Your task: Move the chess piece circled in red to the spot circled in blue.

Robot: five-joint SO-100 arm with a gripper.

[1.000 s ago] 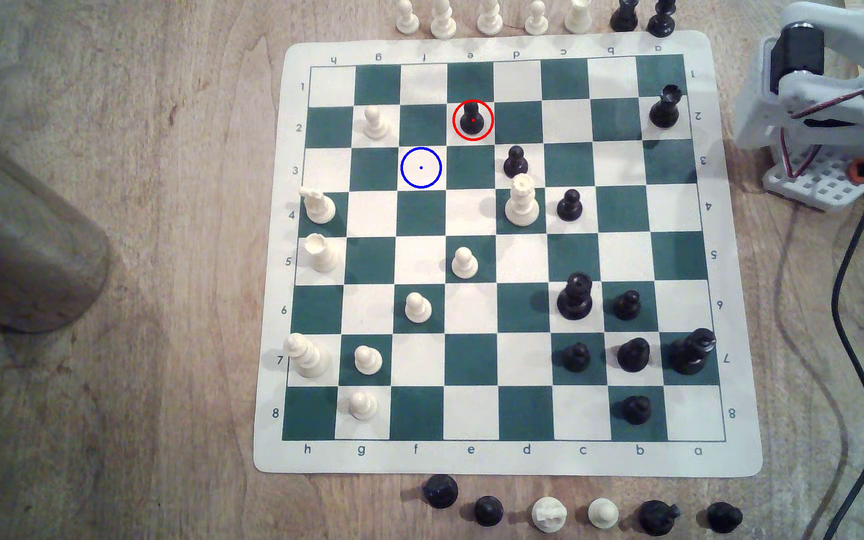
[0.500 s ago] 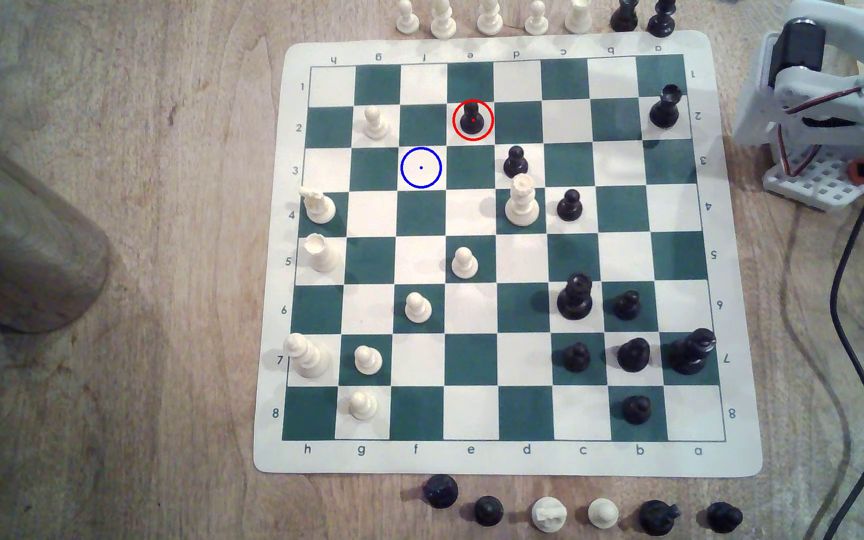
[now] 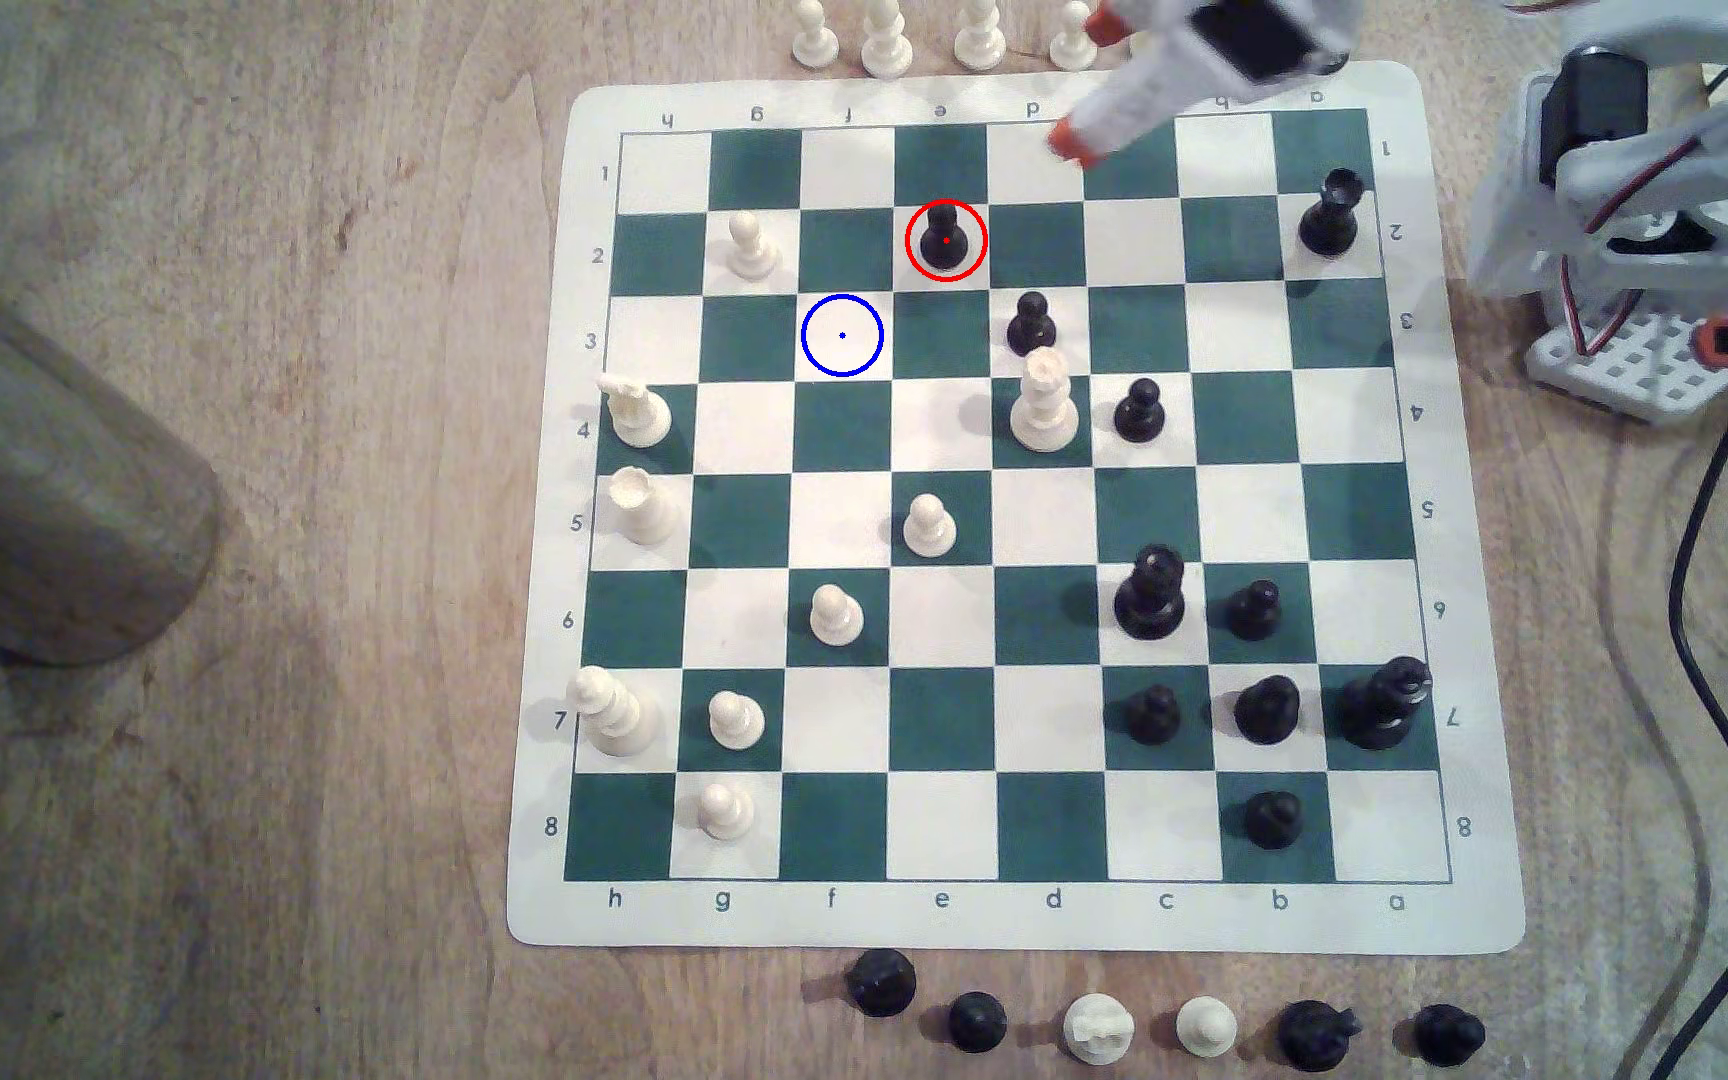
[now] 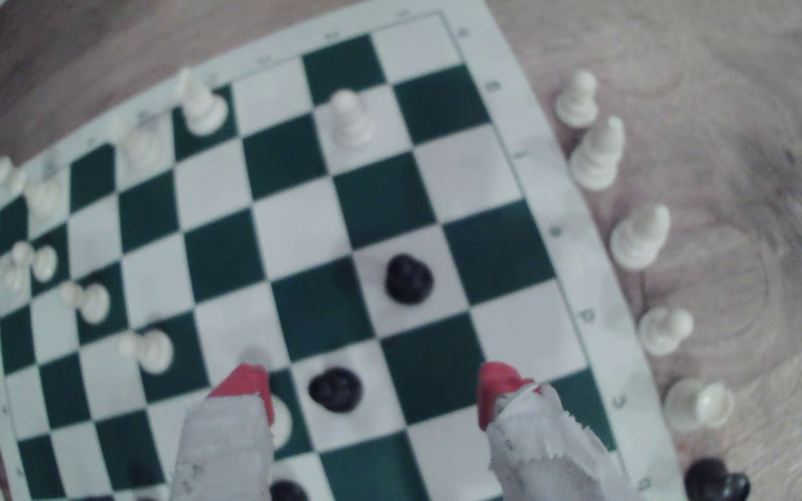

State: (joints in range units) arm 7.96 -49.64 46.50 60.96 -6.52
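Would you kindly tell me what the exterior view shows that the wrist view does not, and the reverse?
Exterior view: a red ring around the pawn, a blue ring on the spot, and a metal cylinder at the exterior view's left.
Wrist view: the pincer seen from behind, its red fingertips wide apart and holding nothing.
Both: the pawn upright on its cream square, the board, and the pincer short of the pawn, not yet over it.
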